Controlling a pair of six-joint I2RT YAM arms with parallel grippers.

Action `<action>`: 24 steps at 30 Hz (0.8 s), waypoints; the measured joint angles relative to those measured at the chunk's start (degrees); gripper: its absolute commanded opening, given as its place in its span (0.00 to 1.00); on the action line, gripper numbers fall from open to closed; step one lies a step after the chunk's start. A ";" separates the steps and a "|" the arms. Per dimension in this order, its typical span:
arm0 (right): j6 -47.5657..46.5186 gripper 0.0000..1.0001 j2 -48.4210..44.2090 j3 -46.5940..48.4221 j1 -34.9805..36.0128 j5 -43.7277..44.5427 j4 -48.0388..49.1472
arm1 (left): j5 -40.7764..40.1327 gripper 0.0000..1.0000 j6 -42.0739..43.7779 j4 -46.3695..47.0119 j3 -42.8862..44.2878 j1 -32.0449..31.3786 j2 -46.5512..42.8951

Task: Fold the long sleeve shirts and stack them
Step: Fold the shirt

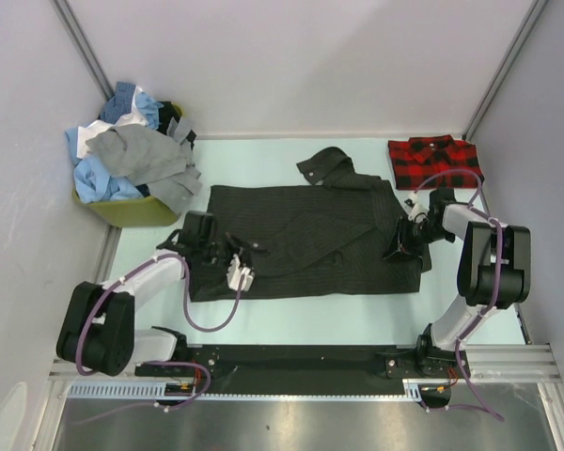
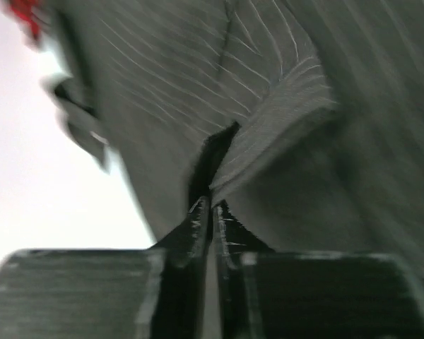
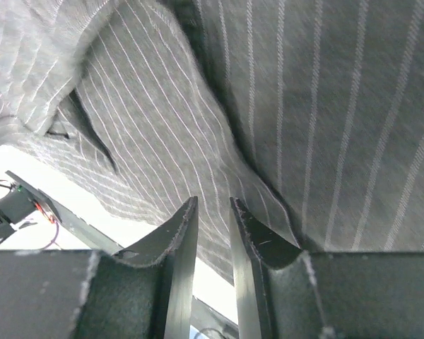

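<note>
The charcoal pinstriped shirt lies spread at table centre. The left gripper, at its 8 o'clock edge, is pinched closed on a fold of it. The right gripper, at the shirt's 3 o'clock edge, shows a narrow gap; whether it grips cloth I cannot tell. A folded plaid shirt rests at 1 o'clock.
</note>
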 measured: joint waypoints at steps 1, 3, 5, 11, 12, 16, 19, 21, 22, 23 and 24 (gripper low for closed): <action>-0.59 0.29 -0.33 0.00 -0.35 0.13 -0.68 | -0.98 0.32 1.55 1.42 -2.86 1.38 0.09; -2.03 0.29 -0.92 0.20 -0.87 0.17 -2.25 | -2.69 0.47 3.74 3.37 -6.21 4.26 0.59; -3.41 0.31 -1.46 0.83 -1.07 0.07 -3.69 | -4.04 0.53 4.81 4.24 -6.84 6.67 0.57; -5.90 0.39 -2.45 4.37 -0.94 -0.52 -5.77 | -5.70 0.66 -7.56 -1.03 -1.20 9.97 -3.28; -6.16 0.39 -2.47 5.25 -0.87 -0.48 -5.64 | -5.88 0.66 -13.18 -3.89 2.12 9.53 -3.43; -7.06 0.41 -2.43 7.56 -0.24 0.44 -4.76 | -7.45 0.62 -31.52 -11.43 14.08 5.73 -1.36; -7.63 0.42 -2.16 8.61 0.42 1.25 -4.44 | -7.89 0.51 -44.52 -16.59 21.18 3.34 4.33; -8.13 0.41 -1.53 9.29 0.83 1.66 -4.39 | -8.33 0.58 -51.80 -19.96 24.35 2.95 9.73; -8.59 0.42 -1.18 9.44 0.96 1.81 -4.50 | -8.57 0.59 -54.93 -21.44 25.73 2.95 12.63; -8.98 0.41 -0.96 9.53 1.09 2.01 -4.70 | -9.09 0.61 -58.47 -22.86 26.86 2.95 15.85; -9.42 0.41 -0.70 9.55 1.25 2.25 -5.05 | -9.64 0.61 -61.29 -23.96 27.34 2.95 18.47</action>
